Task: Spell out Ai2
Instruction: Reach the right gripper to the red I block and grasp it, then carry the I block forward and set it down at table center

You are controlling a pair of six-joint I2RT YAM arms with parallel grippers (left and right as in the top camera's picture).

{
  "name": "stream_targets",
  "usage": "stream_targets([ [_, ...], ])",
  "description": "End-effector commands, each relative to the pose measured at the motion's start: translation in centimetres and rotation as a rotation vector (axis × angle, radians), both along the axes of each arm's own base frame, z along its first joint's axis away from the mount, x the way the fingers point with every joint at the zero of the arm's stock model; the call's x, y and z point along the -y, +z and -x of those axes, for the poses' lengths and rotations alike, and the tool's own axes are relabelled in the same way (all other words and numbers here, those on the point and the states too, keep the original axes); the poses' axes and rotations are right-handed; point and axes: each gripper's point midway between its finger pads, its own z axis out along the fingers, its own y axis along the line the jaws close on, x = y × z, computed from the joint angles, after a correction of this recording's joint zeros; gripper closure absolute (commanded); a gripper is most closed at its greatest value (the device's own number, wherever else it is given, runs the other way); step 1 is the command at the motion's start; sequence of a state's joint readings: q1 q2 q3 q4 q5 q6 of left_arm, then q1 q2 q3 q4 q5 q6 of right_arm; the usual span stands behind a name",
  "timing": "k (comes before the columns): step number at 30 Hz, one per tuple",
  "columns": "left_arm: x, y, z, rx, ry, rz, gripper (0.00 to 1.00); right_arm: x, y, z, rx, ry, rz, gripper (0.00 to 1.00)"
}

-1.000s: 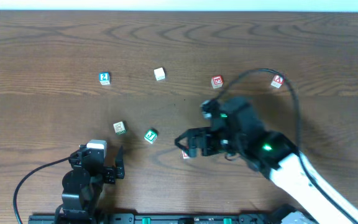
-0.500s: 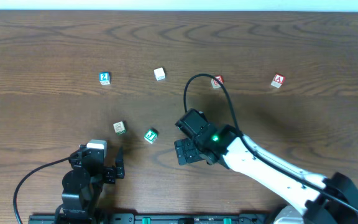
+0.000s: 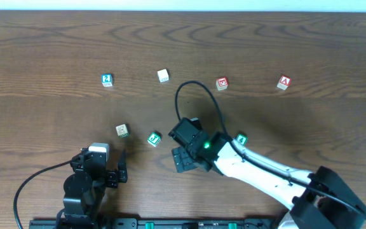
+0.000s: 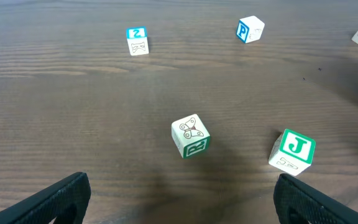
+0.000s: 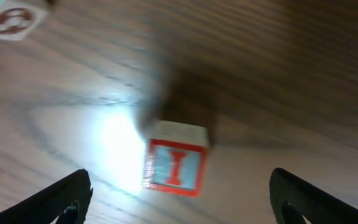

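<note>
The red "I" block (image 5: 176, 163) lies on the table between and just ahead of my open right gripper's (image 5: 182, 202) fingers; in the overhead view that gripper (image 3: 184, 160) hides it. The red "A" block (image 3: 284, 83) sits far back right. The blue "2" block (image 3: 107, 79) sits back left and also shows in the left wrist view (image 4: 137, 40). My left gripper (image 3: 100, 166) is open and empty near the front edge, its fingers (image 4: 182, 205) wide apart.
A green "J" block (image 3: 154, 138) and a butterfly block (image 3: 122, 130) lie in front of the left gripper. A white "P" block (image 3: 163, 76), a red block (image 3: 222, 83) and a green block (image 3: 241, 139) lie around the right arm.
My right arm has swung left and forward, bringing its gripper over the "I" block and uncovering the green block. The left arm has not moved.
</note>
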State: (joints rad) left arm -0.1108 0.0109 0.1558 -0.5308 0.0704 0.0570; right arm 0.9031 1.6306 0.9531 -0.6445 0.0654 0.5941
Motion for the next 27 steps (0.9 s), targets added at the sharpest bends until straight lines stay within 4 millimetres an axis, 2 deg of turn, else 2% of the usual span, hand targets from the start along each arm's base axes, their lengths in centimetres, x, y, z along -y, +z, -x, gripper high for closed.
stream_targets([
  [1, -0.4, -0.4, -0.1, 0.001, 0.014, -0.02, 0.05, -0.5, -0.2, -0.3, 0.027, 0.004, 0.024, 0.11],
  [9, -0.4, -0.4, -0.1, 0.0, 0.014, -0.02, 0.05, -0.1, -1.7, -0.3, 0.016, 0.002, 0.075, 0.22],
  [12, -0.4, -0.4, -0.1, 0.001, 0.014, -0.02, 0.05, 0.0, -1.9, -0.3, 0.016, 0.001, 0.081, 0.32],
  [14, -0.4, -0.4, -0.1, 0.001, 0.014, -0.02, 0.05, 0.0, -2.0, -0.3, 0.014, 0.002, 0.084, 0.43],
  [19, -0.4, -0.4, -0.1, 0.001, 0.014, -0.02, 0.05, 0.0, -2.0, -0.4, 0.02, 0.001, 0.082, 0.55],
  [27, -0.4, -0.4, -0.1, 0.001, 0.014, -0.02, 0.05, 0.0, -2.0, -0.4, 0.02, 0.001, 0.082, 0.64],
])
